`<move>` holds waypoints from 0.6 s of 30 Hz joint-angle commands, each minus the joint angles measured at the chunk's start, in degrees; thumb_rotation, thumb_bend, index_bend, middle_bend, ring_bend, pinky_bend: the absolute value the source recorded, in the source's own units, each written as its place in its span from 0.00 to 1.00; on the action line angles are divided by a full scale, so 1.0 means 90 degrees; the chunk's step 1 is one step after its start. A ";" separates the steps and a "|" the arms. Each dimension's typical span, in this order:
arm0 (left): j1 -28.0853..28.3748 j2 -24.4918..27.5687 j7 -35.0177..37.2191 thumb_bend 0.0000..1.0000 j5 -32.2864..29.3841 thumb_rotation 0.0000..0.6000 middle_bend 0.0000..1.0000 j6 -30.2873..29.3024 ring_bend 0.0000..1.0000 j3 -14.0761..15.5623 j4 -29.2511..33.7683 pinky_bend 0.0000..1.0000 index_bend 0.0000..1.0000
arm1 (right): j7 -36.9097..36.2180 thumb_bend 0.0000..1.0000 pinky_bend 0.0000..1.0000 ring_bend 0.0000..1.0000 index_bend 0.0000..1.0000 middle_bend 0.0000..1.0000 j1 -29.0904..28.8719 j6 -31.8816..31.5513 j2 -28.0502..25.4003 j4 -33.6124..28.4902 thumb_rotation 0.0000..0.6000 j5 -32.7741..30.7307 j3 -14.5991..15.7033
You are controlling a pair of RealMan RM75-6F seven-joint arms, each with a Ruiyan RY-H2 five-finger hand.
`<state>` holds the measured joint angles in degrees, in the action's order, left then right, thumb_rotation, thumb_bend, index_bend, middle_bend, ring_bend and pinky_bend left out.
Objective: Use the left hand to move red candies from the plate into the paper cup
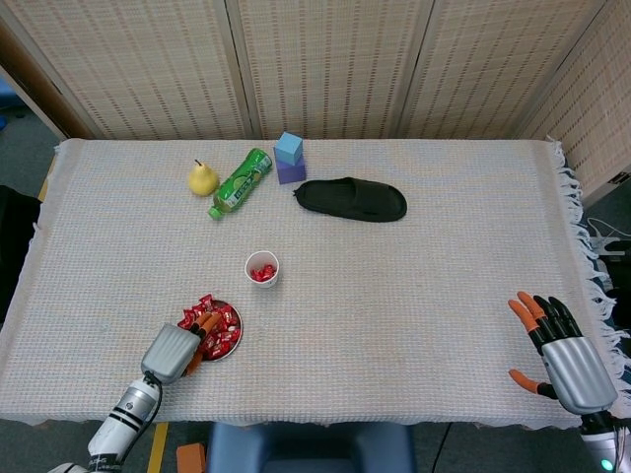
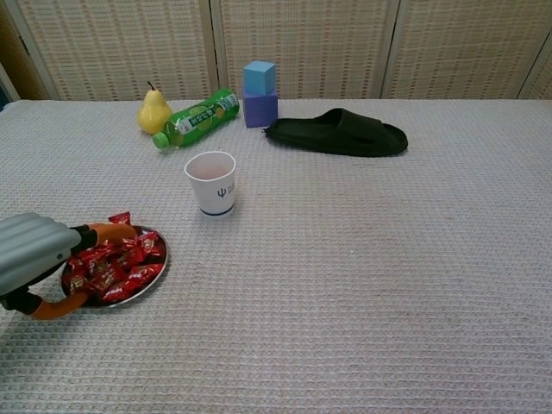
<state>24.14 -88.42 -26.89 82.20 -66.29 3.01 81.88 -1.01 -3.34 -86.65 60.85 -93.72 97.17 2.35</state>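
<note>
Left hand [image 2: 34, 254] low at the near-left edge of the worktop [image 2: 362, 285], fingers reaching into the plate [image 2: 157, 274] among the red candies [image 2: 116, 263]; whether any candy is actually pinched cannot be told; best to close on one or two wrappers at the heap's top, lift straight, check the hold before travelling; paper cup [image 2: 211, 182] just beyond and right of the plate, some candies already inside, so release low over its mouth without knocking it; right hand [image 1: 564, 353] spread, idle, far right.

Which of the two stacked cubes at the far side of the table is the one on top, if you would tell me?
The light blue cube is on top; the purple cube beneath it rests on the table.
</note>
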 commanded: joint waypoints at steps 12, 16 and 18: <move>-0.0029 -0.0268 -0.0512 0.39 0.0130 1.00 0.27 -0.0069 0.77 0.0005 -0.0398 1.00 0.26 | 0.0028 0.04 0.00 0.00 0.00 0.00 -0.0014 0.0032 0.0005 -0.0013 1.00 -0.0048 -0.0015; -0.0054 -0.0340 -0.0637 0.39 0.0235 1.00 0.31 -0.0138 0.77 0.0036 -0.0519 1.00 0.29 | 0.0025 0.04 0.00 0.00 0.00 0.00 -0.0013 0.0032 0.0004 -0.0012 1.00 -0.0052 -0.0014; -0.0068 -0.0363 -0.0654 0.39 0.0285 1.00 0.35 -0.0172 0.77 0.0048 -0.0548 1.00 0.31 | 0.0025 0.04 0.00 0.00 0.00 0.00 -0.0013 0.0029 0.0002 -0.0014 1.00 -0.0051 -0.0014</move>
<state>23.58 -91.61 -32.73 84.64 -67.74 3.39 77.04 -0.78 -3.45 -86.38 60.87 -93.84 96.71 2.22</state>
